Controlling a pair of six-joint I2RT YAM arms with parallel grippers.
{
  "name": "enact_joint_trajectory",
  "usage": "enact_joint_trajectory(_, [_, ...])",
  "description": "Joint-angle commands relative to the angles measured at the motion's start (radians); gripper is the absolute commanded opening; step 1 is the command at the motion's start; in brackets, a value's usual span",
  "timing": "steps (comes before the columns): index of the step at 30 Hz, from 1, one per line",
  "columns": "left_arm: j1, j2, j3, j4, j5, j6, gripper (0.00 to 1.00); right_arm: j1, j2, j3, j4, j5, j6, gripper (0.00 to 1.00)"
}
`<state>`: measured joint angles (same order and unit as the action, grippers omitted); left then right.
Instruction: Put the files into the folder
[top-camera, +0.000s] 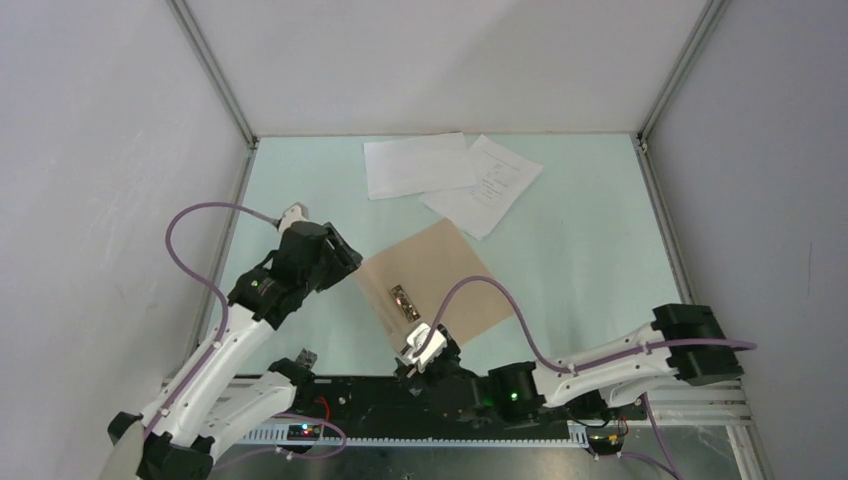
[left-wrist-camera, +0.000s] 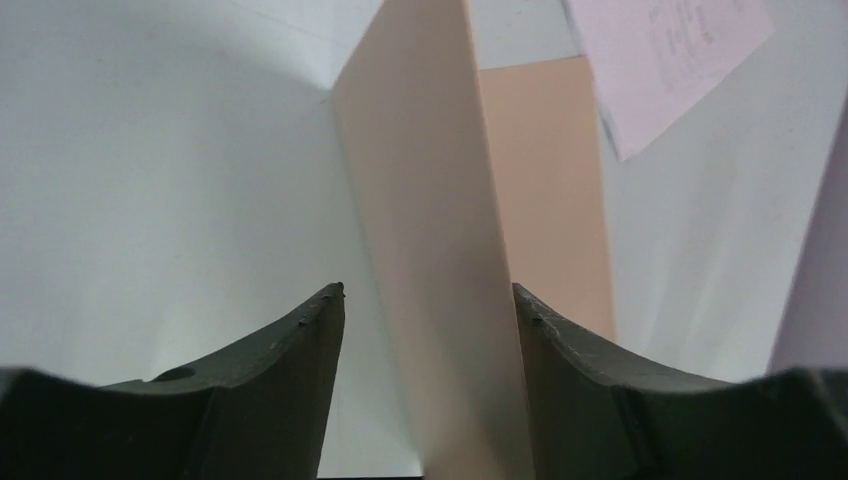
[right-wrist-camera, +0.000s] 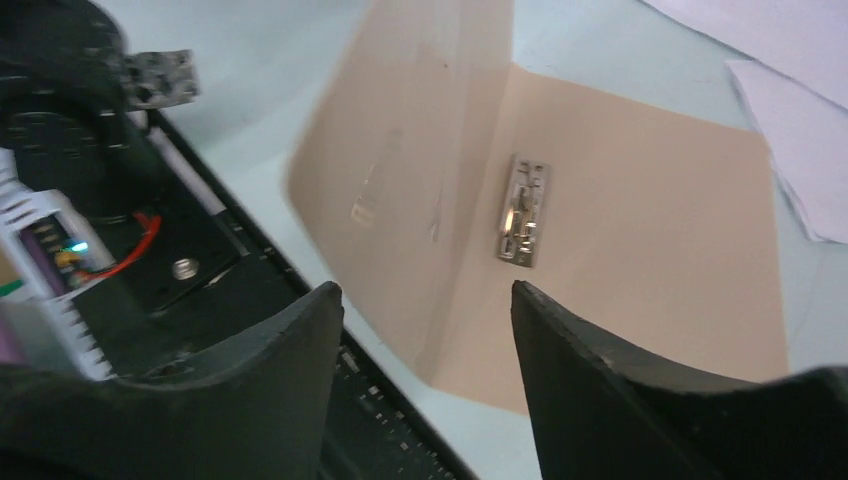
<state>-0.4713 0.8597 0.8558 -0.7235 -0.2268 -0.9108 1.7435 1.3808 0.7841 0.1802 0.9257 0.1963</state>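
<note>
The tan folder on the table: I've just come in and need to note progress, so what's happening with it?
The flat tan cardboard folder lies part-open mid-table, one cover raised. The left gripper straddles that raised cover, jaws apart, not clamped. The right gripper hovers open at the folder's near edge. The two thin white paper sheets lie overlapping at the far side, not yet in the folder.

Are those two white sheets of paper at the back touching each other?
Touching: the top view shows the blank sheet overlapping the printed sheet along its edge.
</note>
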Motion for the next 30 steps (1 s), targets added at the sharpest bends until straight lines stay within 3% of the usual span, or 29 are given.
enact_joint_trajectory(1, [-0.007,-0.064,-0.024,-0.081,-0.044,0.114,0.68,0.022,-0.111,0.039,-0.101,-0.113,0.090,0.69])
enact_joint_trajectory(2, [-0.007,-0.079,-0.026,-0.118,-0.063,0.121,0.75,0.023,-0.139,0.040,-0.114,-0.128,0.108,0.71])
enact_joint_trajectory(4, [-0.007,-0.101,-0.033,-0.173,-0.104,0.126,0.79,0.022,-0.184,0.039,-0.148,-0.177,0.131,0.75])
enact_joint_trajectory(9, [-0.007,-0.171,-0.075,-0.288,-0.259,-0.006,0.80,0.004,-0.290,0.023,-0.167,-0.287,0.140,0.85])
enact_joint_trajectory(14, [-0.006,-0.219,-0.077,-0.320,-0.340,-0.095,0.85,-0.179,-0.314,0.027,-0.219,-0.468,0.224,0.90])
enact_joint_trajectory(16, [-0.006,-0.214,-0.057,-0.329,-0.351,-0.091,0.90,-0.331,-0.271,0.043,-0.277,-0.640,0.309,0.91])
enact_joint_trajectory(19, [-0.006,-0.211,-0.026,-0.340,-0.357,-0.074,0.98,-0.506,-0.115,0.103,-0.339,-0.713,0.329,0.89])
enact_joint_trajectory(30, [0.019,-0.217,0.003,-0.371,-0.352,-0.005,0.99,-0.544,0.411,0.430,-0.479,-0.636,0.187,0.73])
